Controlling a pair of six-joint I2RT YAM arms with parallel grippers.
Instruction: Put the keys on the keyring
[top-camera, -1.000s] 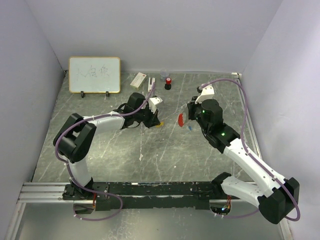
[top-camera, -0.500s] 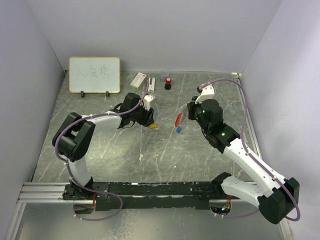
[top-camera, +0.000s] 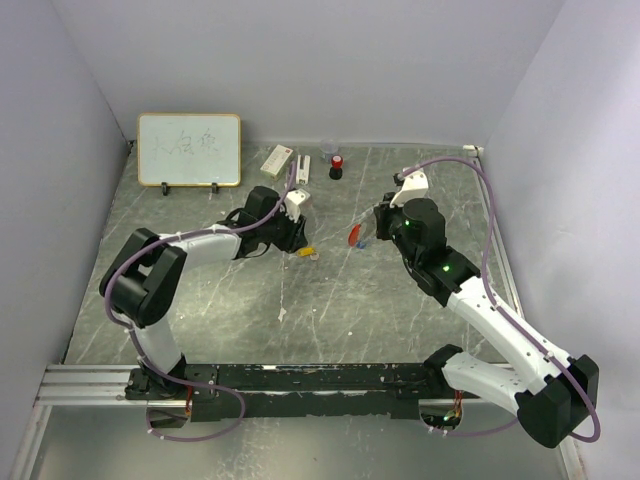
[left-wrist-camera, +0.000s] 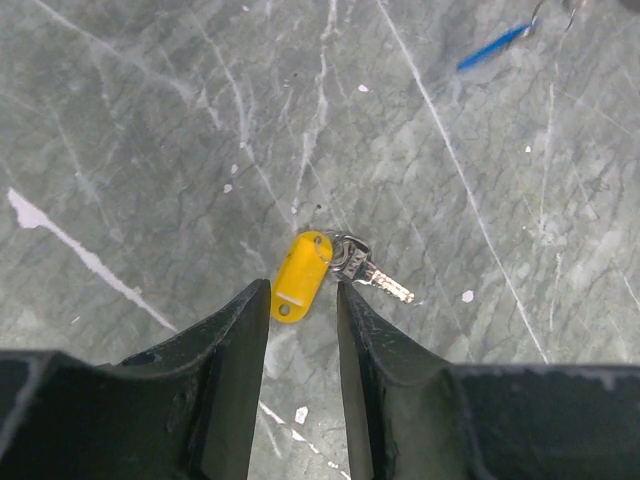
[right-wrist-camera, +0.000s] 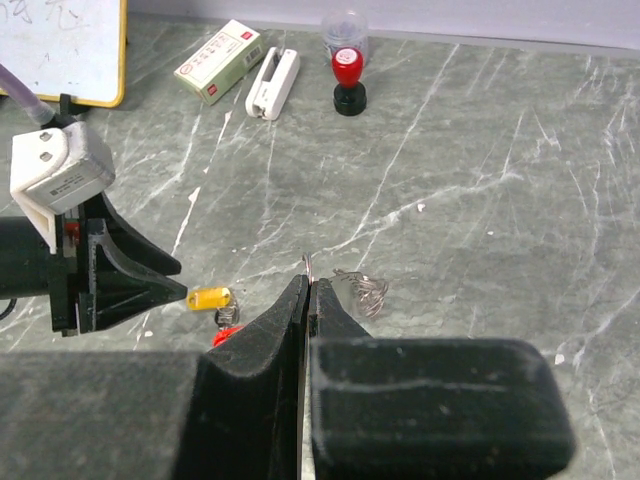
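My right gripper (right-wrist-camera: 308, 285) is shut on the thin silvery chain of the keyring (right-wrist-camera: 308, 264). Its red tag (right-wrist-camera: 228, 335) hangs beside my left finger, and loose chain loops (right-wrist-camera: 365, 291) lie just past the tips. In the top view the right gripper (top-camera: 374, 234) holds the red tag (top-camera: 353, 238), with the blue key (top-camera: 365, 242) next to it. The blue key shows at the far edge of the left wrist view (left-wrist-camera: 495, 47). My left gripper (left-wrist-camera: 303, 300) is open and empty, its tips either side of the near end of a yellow-headed key (left-wrist-camera: 300, 274) lying flat on the table.
At the back stand a whiteboard (top-camera: 189, 149), a white box with a red mark (top-camera: 276, 158), a white clip-like piece (top-camera: 301, 168) and a red-and-black cylinder (top-camera: 337, 166). The walls close in on both sides of the marbled table (top-camera: 300, 300).
My left gripper has drawn back to the left, leaving the yellow-headed key on the table. The red tag and blue key under my right gripper have swung and shifted slightly left.
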